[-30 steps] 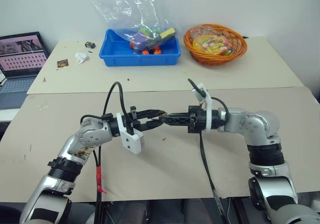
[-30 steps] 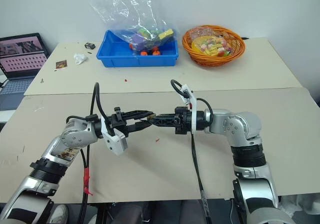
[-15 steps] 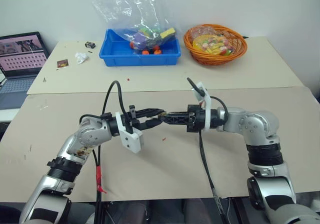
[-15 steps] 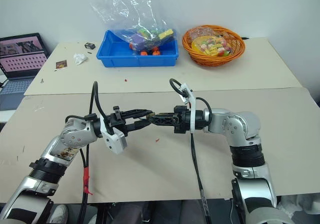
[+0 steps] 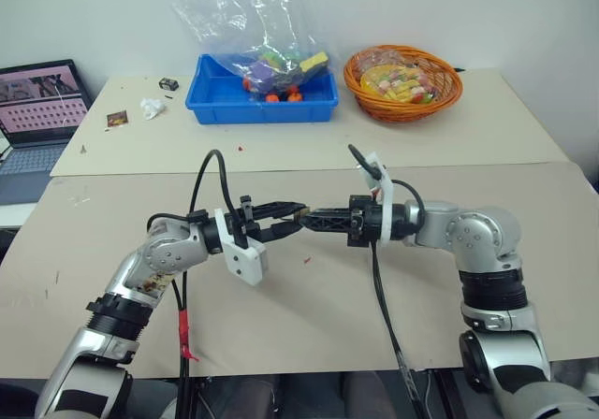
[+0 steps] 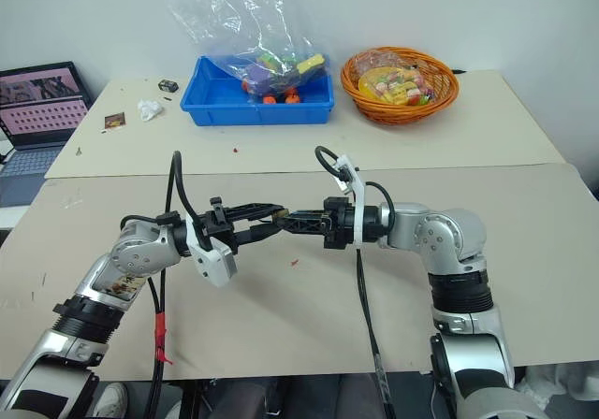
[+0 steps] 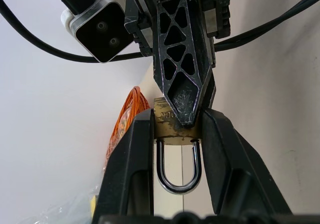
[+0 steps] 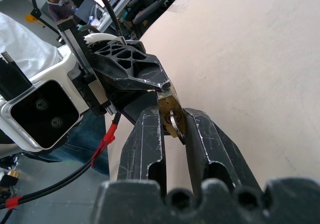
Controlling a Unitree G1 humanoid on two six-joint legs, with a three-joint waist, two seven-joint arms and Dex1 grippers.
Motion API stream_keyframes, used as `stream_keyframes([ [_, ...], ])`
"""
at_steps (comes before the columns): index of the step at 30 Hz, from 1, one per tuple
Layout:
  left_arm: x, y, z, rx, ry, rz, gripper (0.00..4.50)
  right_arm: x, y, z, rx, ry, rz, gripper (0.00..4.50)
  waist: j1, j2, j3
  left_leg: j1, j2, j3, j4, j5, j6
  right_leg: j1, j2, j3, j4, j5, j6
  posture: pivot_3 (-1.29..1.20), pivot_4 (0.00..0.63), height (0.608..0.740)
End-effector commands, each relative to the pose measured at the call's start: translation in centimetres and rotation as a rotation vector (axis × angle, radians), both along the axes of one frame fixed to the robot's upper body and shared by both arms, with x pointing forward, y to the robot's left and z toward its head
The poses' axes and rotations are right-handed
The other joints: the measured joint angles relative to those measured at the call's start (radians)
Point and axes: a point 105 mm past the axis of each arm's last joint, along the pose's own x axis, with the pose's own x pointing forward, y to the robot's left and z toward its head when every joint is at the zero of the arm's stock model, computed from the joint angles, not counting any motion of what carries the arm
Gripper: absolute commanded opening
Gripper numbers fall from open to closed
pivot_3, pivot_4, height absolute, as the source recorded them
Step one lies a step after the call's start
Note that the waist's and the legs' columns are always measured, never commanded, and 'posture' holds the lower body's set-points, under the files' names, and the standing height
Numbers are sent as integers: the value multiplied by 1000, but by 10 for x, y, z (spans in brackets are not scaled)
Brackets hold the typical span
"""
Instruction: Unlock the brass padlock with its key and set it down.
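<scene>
The left gripper (image 7: 172, 134) squeezes the padlock (image 7: 170, 126) above the counter (image 5: 309, 307). The right gripper (image 8: 172, 121) pinches the padlock's brass body too, from the other side.

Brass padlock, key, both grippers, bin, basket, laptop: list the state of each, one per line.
brass padlock: held in the air, clamped between the left gripper's fingers, shackle seated in the body.
key: in the padlock's keyhole, between the right gripper's fingers.
left gripper: shut on the padlock body.
right gripper: shut on the padlock body.
blue bin: open-topped, holding a plastic bag of small items.
orange basket: upright, filled.
laptop: open, screen lit.
</scene>
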Motion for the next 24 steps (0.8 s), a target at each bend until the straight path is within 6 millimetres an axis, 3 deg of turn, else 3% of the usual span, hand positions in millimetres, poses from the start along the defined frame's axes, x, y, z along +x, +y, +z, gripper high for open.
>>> stream_keyframes([
  [1,-7,-6,9,-35,-18,-33,795,-9,5,22,78,-50,61,177,0,0,0,0,0,0,0,0,0,0,0,0,0,0,0,0,150,740],
  [3,-7,-6,11,-41,-15,-37,1799,-10,5,21,77,-49,61,177,0,0,0,0,0,0,0,0,0,0,0,0,0,0,0,0,150,740],
  [4,-8,-7,11,-42,-10,-40,1971,-10,4,21,78,-48,61,177,0,0,0,0,0,0,0,0,0,0,0,0,0,0,0,0,150,740],
  [8,-7,-7,6,-13,7,-33,3526,-11,4,21,80,-42,61,177,0,0,0,0,0,0,0,0,0,0,0,0,0,0,0,0,150,740],
  [17,1,4,13,-50,16,18,3526,-10,1,19,81,-32,48,177,-1,0,0,0,0,0,0,0,0,0,0,0,0,0,0,0,150,740],
  [24,13,25,38,-348,571,95,3526,-2,-19,9,58,-38,-49,177,-1,0,0,0,0,0,0,0,0,-1,0,0,1,0,0,0,150,740],
])
